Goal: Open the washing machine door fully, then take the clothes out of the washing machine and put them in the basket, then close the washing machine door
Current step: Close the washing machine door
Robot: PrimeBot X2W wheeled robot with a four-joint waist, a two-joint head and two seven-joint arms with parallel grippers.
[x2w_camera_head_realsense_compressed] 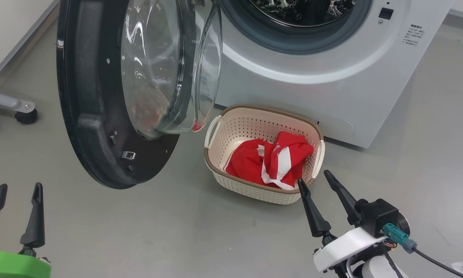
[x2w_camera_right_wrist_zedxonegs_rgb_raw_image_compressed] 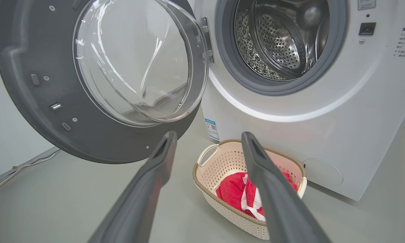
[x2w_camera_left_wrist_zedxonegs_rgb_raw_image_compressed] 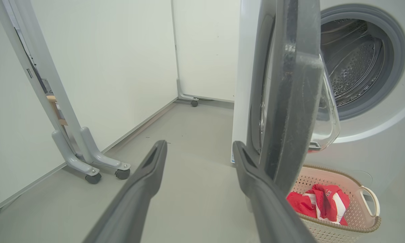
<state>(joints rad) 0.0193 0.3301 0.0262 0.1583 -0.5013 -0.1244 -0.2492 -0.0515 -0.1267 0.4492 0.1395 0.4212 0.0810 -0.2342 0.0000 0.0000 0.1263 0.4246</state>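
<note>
Red clothes (x2w_camera_head_realsense_compressed: 270,158) in a cream basket (x2w_camera_head_realsense_compressed: 250,125) before the opened washing machine (x2w_camera_head_realsense_compressed: 332,77).
The clothes are heaped inside the basket, which is set on the floor close beside the wide-swung washing machine door (x2w_camera_head_realsense_compressed: 88,116). The left gripper (x2w_camera_head_realsense_compressed: 20,187) and right gripper (x2w_camera_head_realsense_compressed: 314,177) are held spread, grasping nothing.

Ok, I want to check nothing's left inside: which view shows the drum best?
The right wrist view: it looks straight into the drum, back wall included. The left wrist view sees it at a slant, partly behind the door. The head view catches its lower edge.
</note>
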